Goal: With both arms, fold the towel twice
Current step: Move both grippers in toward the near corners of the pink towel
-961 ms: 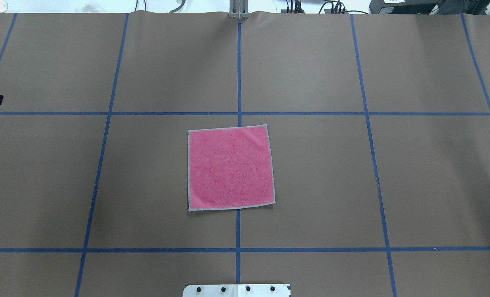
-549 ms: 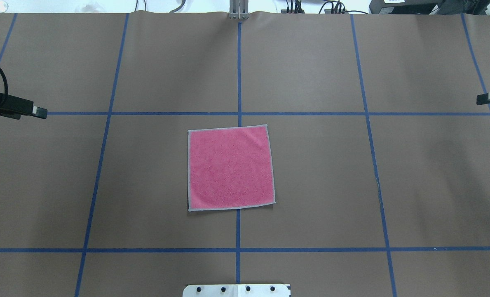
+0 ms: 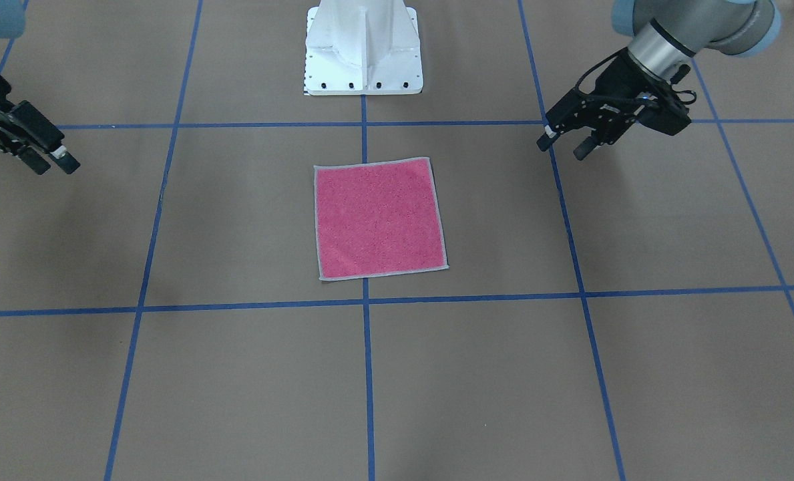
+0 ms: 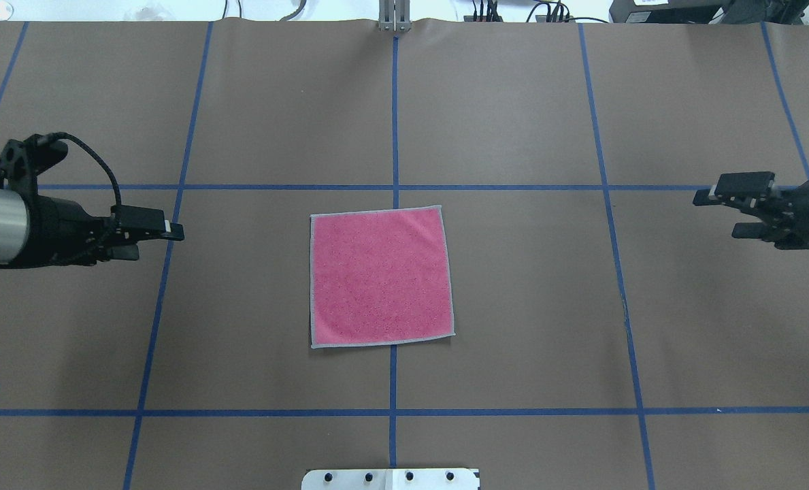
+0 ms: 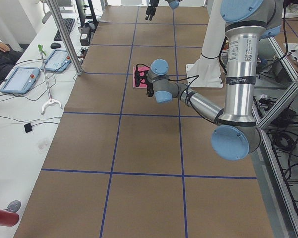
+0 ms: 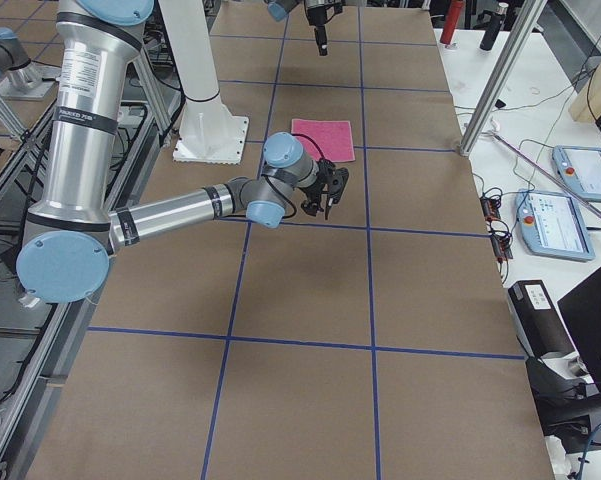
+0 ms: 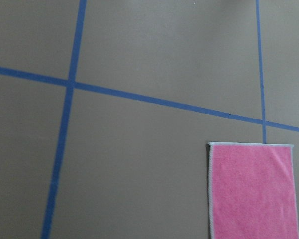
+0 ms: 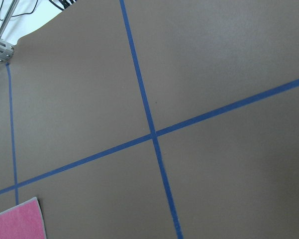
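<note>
End effectors (image 4: 159, 243) (image 4: 716, 216) moved inward, towel (image 4: 381, 275) well apart between

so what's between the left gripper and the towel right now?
Nothing. The overhead view shows only bare brown table cover between the left gripper and the towel. The front-facing view agrees.

left end effector (image 4: 159, 243) open, right end effector (image 4: 717, 214) open; both pointing inward

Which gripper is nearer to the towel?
The left gripper: the bare gap between it and the towel is clearly shorter than that of the right gripper.
</note>
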Controlling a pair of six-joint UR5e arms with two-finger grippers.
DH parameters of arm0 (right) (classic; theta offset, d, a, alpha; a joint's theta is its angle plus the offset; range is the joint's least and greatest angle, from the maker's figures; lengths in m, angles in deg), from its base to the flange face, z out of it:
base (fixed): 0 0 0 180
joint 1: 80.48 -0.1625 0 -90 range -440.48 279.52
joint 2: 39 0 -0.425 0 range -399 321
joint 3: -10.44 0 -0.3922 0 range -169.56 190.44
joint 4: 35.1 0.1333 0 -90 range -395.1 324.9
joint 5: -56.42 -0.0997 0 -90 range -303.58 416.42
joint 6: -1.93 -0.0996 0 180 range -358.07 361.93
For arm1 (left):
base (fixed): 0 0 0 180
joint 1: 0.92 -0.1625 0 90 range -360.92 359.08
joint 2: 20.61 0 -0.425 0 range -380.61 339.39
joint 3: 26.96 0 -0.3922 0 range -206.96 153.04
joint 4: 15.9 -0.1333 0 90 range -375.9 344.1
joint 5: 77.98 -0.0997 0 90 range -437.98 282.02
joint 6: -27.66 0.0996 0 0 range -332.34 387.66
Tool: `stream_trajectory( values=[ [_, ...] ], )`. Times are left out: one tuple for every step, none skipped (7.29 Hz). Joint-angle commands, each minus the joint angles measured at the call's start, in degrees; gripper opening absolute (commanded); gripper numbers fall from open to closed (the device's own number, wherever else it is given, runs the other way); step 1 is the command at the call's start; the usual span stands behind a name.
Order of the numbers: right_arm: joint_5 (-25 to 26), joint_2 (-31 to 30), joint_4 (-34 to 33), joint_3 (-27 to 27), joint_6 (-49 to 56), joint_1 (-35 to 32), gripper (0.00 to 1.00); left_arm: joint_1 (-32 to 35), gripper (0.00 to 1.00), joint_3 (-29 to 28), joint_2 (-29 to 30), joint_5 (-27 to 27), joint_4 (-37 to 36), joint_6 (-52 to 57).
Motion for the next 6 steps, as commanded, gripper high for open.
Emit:
stream_trajectory(
  values=[
    [7.77, 0.14, 0.03, 2.82, -10.90, 9.05, 0.96, -10.19, 1.00, 1.42, 1.94, -10.60, -0.04, -11.54],
    [13.36, 0.23, -0.06, 3.52, -14.52, 14.04, 0.96, -16.68, 1.00, 1.25, 3.07, -18.23, -0.39, -14.35],
    [21.25, 0.66, -0.06, 3.53, -18.82, 20.18, 0.95, -21.09, 1.00, 1.16, 4.65, -23.00, -1.00, -16.56],
    [26.72, 1.80, -0.49, 3.53, -23.04, 25.29, 0.91, -22.44, 1.00, 1.16, 6.67, -23.66, -4.75, -19.45],
    [29.39, 3.55, -2.76, 3.53, -25.61, 27.87, 0.89, -23.85, 1.00, 0.73, 9.91, -24.97, -9.75, -22.44],
    [31.94, 6.79, -6.79, 3.44, -27.29, 30.24, 0.88, -27.26, 0.99, -0.06, 12.55, -28.73, -12.67, -23.86]
  ],
)
